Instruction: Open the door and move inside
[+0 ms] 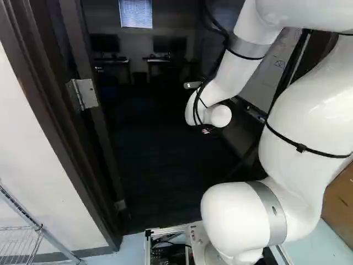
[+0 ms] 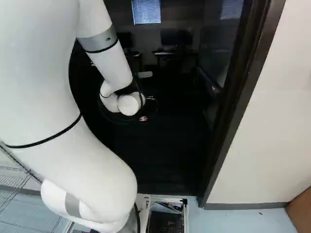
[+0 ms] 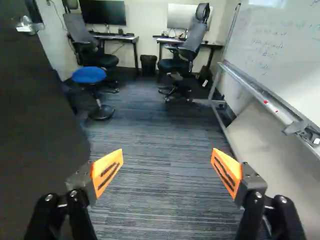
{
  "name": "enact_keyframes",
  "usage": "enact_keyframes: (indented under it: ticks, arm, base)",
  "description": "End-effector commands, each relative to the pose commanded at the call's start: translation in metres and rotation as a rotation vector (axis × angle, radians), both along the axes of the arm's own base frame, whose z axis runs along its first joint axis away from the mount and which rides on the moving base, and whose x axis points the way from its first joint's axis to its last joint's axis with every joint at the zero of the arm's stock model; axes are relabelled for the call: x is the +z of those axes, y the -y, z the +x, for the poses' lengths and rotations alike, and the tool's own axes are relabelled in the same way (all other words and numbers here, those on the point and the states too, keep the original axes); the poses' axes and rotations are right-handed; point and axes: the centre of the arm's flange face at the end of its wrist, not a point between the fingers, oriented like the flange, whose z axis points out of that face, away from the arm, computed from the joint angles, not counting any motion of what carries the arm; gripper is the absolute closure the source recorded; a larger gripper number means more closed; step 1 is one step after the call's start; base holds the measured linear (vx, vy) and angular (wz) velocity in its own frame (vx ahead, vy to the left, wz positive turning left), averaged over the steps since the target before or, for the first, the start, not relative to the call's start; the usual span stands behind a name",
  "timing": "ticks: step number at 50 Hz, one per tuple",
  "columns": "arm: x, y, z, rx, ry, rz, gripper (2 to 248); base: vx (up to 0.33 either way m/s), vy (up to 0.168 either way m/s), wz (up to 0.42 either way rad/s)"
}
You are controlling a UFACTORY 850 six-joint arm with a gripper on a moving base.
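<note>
"Where is the door?"

"One dark door [image 3: 40, 115], standing open, rises beside the gripper [image 3: 166, 156], across from one whiteboard [image 3: 280, 45]; one metal handle [image 3: 30, 27] shows on it."

"And the pincer?"

"Spread wide, its two orange pads [image 3: 107, 172] well apart, nothing between them but a view of carpet. The one white arm [image 1: 234, 72] reaches through the doorway."

"Count the furnishings."

"Two desks [image 3: 115, 38] ahead, two monitors [image 3: 102, 12], two office chairs [image 3: 90, 42], one blue stool [image 3: 89, 75] nearer the door, one waste bin [image 3: 148, 65] between the desks."

"What lies underfoot?"

"Dark striped carpet [image 3: 160, 200] inside; pale blue floor [image 2: 243, 218] outside the dark door frame [image 2: 238, 102]."

"The room itself?"

"Light walls [image 3: 140, 30] behind the desks; in the left base view, a window with blinds [image 1: 135, 13] at the far end, and a wire shelf [image 1: 16, 243] outside, at the lower left."
</note>
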Motion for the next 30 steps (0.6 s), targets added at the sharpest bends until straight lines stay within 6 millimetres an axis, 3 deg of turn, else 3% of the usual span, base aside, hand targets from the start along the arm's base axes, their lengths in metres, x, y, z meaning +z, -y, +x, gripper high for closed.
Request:
enact_keyframes:
  ticks: [30]
  arm:
    - [0.0000,0.0000,0.0000,0.000,0.000,0.000,3]
  base:
    - [0.104,0.002,-0.005]
